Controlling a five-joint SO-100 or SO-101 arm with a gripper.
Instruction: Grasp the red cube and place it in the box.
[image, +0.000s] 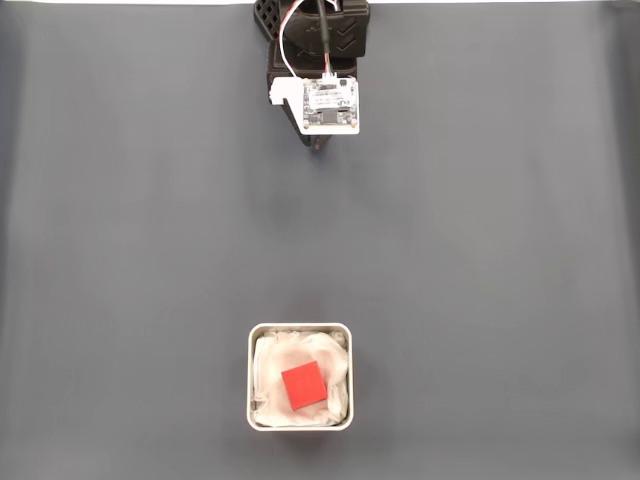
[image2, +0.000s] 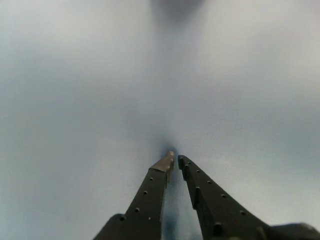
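Note:
The red cube (image: 303, 386) lies inside the box (image: 300, 329), resting on its white lining near the bottom middle of the fixed view. The arm is folded back at the top of that view, far from the box, and its gripper (image: 318, 143) pokes out just below the white camera board. In the wrist view the gripper (image2: 175, 159) points down at the bare grey mat. Its two dark fingers (image2: 150, 192) nearly meet at the tips and nothing sits between them.
A plain grey mat (image: 150, 250) covers the table in the fixed view. The arm's black base and white camera board (image: 330, 104) stand at the top centre.

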